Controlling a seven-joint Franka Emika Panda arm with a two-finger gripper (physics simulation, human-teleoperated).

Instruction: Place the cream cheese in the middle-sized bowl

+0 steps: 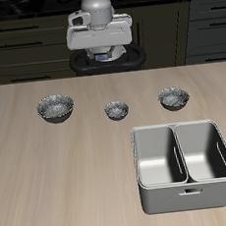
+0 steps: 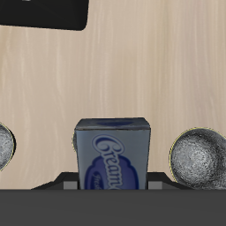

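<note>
My gripper [image 1: 103, 55] hangs high at the back of the table, shut on the cream cheese [image 2: 112, 155], a dark blue box that fills the space between the fingers in the wrist view. In the exterior view only a bit of blue shows under the hand. The middle-sized bowl [image 1: 174, 99] stands on the table well forward of the gripper and off to one side, apart from it. Two speckled bowls, both cut by the frame's edges, flank the box in the wrist view; I cannot tell which they are.
The widest bowl [image 1: 55, 108] and the smallest bowl [image 1: 116, 110] stand in the same row as the middle-sized one. A grey two-compartment bin [image 1: 185, 165] sits near the table's front edge, just in front of the middle-sized bowl.
</note>
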